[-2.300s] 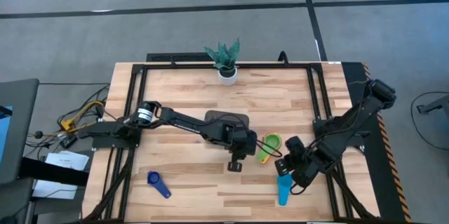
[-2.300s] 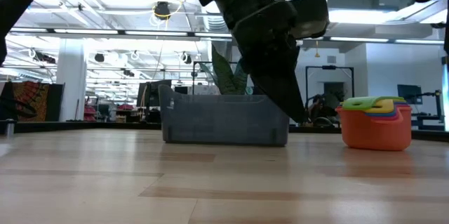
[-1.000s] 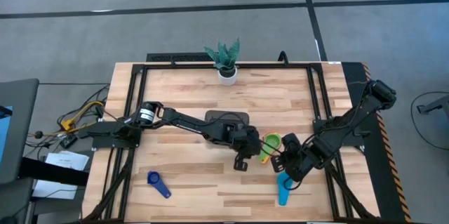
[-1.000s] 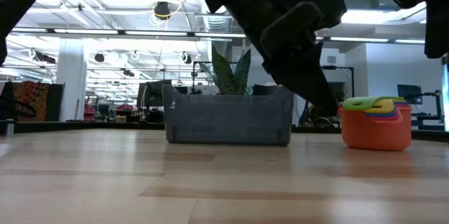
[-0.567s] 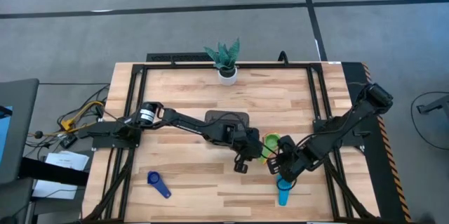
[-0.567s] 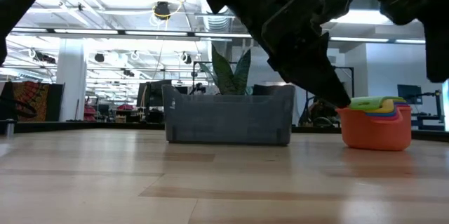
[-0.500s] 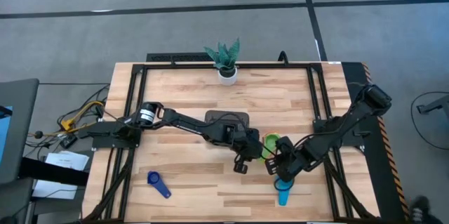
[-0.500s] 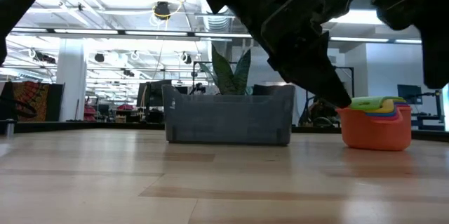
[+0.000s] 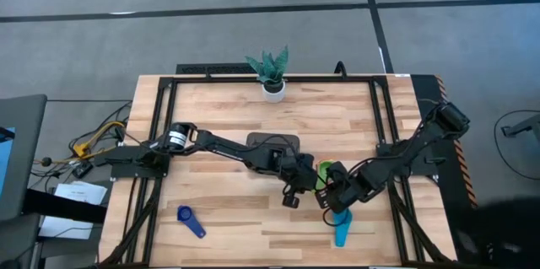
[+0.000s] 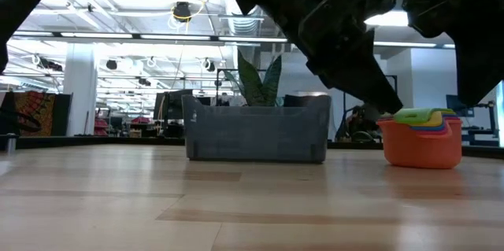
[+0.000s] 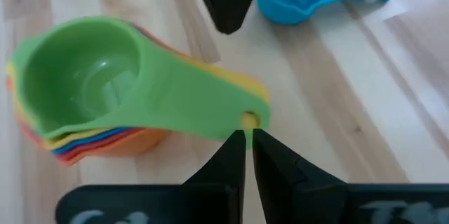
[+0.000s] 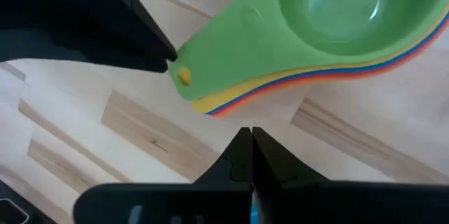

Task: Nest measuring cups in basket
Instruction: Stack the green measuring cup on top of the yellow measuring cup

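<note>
A pale wooden counter (image 9: 219, 113) is standing on a grey floor (image 9: 211, 41) crossed by dark lines. A black frame (image 9: 160, 104) is running along the counter's edges. A small spiky green plant (image 9: 268, 67) in a white pot (image 9: 273, 90) is sitting at the far edge, near the middle. Left of the counter, cables (image 9: 93, 138) are trailing beside some papers (image 9: 72, 206). In the low view, a bright hall with ceiling lights (image 10: 118, 15) is showing beyond the counter.
</note>
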